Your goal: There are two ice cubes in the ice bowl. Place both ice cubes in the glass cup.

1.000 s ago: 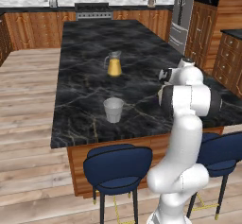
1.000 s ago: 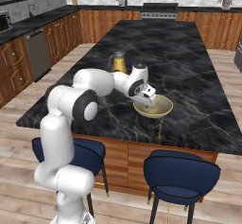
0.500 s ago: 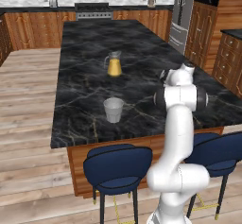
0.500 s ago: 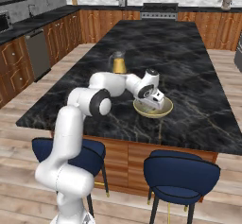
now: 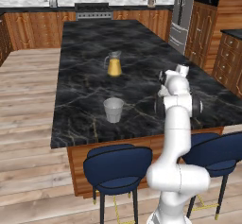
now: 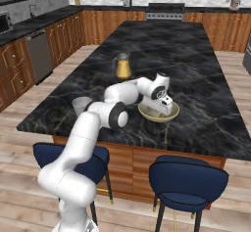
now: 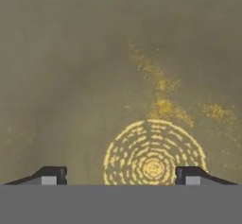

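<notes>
The tan-olive ice bowl [image 6: 169,116] sits on the black marble island, right of the arm's elbow. My gripper [image 6: 165,104] reaches down into it, close over its floor. In the hand view the bowl's inside [image 7: 118,53] fills the frame, with a yellow ring pattern [image 7: 153,154] low down. The gripper [image 7: 119,176] is open, its fingertips [image 7: 49,175] wide apart with nothing between them. The ice cubes are hidden from me. The whitish glass cup [image 5: 113,109] stands upright near the island's front edge; the same glass cup [image 6: 80,104] shows left of the arm.
A handled glass pitcher [image 5: 113,65] of yellow-orange liquid stands farther back on the island; the pitcher [image 6: 123,67] is behind the arm. Two blue stools [image 6: 188,179] stand at the island's near side. The island's front edge [image 6: 147,145] is close to the bowl.
The arm has stretched out over the island and the hand has dropped from above the bowl's near side down into the bowl. Cup and pitcher have stayed put.
</notes>
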Controlling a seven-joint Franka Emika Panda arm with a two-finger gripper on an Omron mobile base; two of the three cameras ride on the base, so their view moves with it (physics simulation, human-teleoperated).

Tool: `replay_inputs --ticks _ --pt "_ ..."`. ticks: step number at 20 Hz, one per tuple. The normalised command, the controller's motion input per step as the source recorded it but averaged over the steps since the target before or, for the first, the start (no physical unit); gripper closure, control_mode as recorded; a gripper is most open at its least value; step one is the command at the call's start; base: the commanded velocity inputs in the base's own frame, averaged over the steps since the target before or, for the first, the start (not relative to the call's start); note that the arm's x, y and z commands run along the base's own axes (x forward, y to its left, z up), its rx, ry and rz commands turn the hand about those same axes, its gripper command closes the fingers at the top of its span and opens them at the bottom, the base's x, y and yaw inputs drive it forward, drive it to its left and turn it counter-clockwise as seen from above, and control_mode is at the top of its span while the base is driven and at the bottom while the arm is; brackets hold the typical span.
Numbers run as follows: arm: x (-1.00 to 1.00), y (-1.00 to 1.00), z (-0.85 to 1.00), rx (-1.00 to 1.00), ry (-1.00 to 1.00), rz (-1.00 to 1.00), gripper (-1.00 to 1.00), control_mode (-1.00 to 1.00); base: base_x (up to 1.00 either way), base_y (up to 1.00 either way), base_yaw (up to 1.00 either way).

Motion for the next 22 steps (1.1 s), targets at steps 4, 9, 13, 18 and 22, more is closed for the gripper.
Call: replay_inputs --ticks 4,9,13,18,22 --pt "-0.67 0.74 -0.66 0.0 0.38 -0.01 1.0 -1.0 0.0 0.0 0.0" --pt "-1.0 0.99 -0.22 0.04 0.09 -0.14 1.0 -1.0 0.0 0.0 0.0" --pt "-0.64 0.34 0.51 0.14 -0.1 -0.28 1.0 -1.0 0.0 0.0 0.0" --pt "-0.36 0.0 1.0 0.08 -0.23 -0.23 1.0 -1.0 0.0 0.0 0.0" --pt "-1.0 0.57 0.58 0.02 -0.24 -0.08 1.0 -1.0 0.0 0.0 0.0"
